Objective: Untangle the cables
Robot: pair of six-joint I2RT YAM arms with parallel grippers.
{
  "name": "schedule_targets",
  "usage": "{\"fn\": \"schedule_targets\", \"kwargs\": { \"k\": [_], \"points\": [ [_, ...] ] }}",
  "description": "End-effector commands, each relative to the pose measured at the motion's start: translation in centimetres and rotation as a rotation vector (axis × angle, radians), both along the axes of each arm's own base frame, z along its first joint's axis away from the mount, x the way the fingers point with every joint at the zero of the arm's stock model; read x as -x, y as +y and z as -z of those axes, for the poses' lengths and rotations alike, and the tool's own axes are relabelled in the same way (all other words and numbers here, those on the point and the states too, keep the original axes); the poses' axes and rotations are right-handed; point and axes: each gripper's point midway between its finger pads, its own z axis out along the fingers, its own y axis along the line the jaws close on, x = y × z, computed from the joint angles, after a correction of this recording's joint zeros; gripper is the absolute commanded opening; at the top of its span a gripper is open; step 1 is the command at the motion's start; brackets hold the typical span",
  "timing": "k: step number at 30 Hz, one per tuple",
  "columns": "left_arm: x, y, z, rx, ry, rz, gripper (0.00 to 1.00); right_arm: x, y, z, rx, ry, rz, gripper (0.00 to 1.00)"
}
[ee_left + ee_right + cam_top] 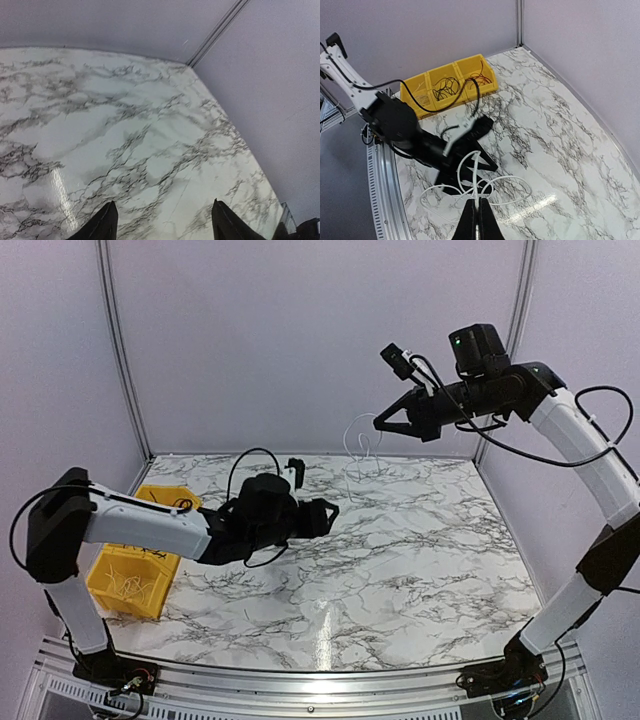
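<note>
Cable (476,186) hangs clamped in the raised right pincer (381,424).
Loops trail to 6 o'clock; the left pincer (329,517), wide and empty, has them at its 1 o'clock.

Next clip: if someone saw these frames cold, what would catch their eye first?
The right gripper, raised high over the far side of the marble table, is pinched shut on a whitish cable whose loops dangle beneath it. Lower down, the left gripper reaches out over the table, open and empty. At the table's left edge sits a yellow bin with more thin wires in its compartments.
</note>
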Motion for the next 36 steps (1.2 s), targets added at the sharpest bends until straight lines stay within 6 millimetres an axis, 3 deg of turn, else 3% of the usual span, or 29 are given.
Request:
{"fn": "schedule_targets", "kwargs": {
  "k": [1, 5, 8, 13, 16, 18, 20, 24, 28, 33, 36],
  "points": [
    [0.7, 0.0, -10.7, 0.161, -0.173, 0.005, 0.69, -2.0, -0.7, 0.7, 0.041, -0.038, 0.079, 0.0],
    [1.0, -1.5, -16.0, 0.235, -0.248, 0.054, 0.74, -2.7, -0.4, 1.5, 0.049, -0.017, 0.089, 0.0],
    [0.4, -2.5, -18.2, 0.269, -0.282, 0.056, 0.75, -3.0, -0.2, 1.7, 0.05, -0.008, 0.092, 0.0],
    [-2.6, -2.4, -18.3, 0.306, -0.256, -0.083, 0.7, -2.7, 0.1, 1.7, 0.037, 0.009, 0.072, 0.0],
    [-4.0, -3.6, -17.6, 0.303, -0.231, -0.098, 0.65, -1.9, 0.4, 1.0, 0.006, 0.021, 0.038, 0.0],
    [-5.2, -3.9, -16.1, 0.254, -0.185, -0.141, 0.61, -0.7, 0.7, -0.4, -0.041, 0.023, -0.013, 0.0],
    [-6.2, -3.0, -13.9, 0.252, -0.129, -0.208, 0.54, 0.5, 0.9, -2.4, -0.095, 0.021, -0.058, 0.0],
    [-8.1, -0.6, -8.1, 0.23, -0.011, -0.285, 0.42, 2.4, 0.9, -6.5, -0.184, 0.006, -0.109, 0.0],
    [-8.1, 1.1, -1.9, 0.17, 0.102, -0.296, 0.38, 3.5, 0.3, -10.0, -0.243, -0.058, -0.118, 0.0],
    [-6.1, 2.9, 2.5, 0.091, 0.173, -0.286, 0.38, 3.1, -0.1, -10.6, -0.246, -0.088, -0.1, 0.0],
    [-5.1, 4.1, 1.8, 0.068, 0.153, -0.27, 0.41, 2.0, -0.1, -9.1, -0.216, -0.069, -0.073, 0.0]
  ]
}}
